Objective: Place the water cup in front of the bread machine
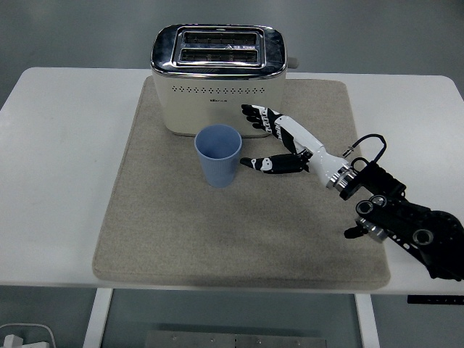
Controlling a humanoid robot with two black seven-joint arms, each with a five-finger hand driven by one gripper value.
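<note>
Just left of the right hand [279, 145], whose fingers are spread and hold nothing, the blue plastic cup [218, 155] stands upright before the toaster [217, 80]. It looks light, rigid, smooth-walled and easily tipped; a grip around the mid-wall suits it best.

right arm [428, 243] cropped at right edge, toaster [218, 80] print illegible
</note>
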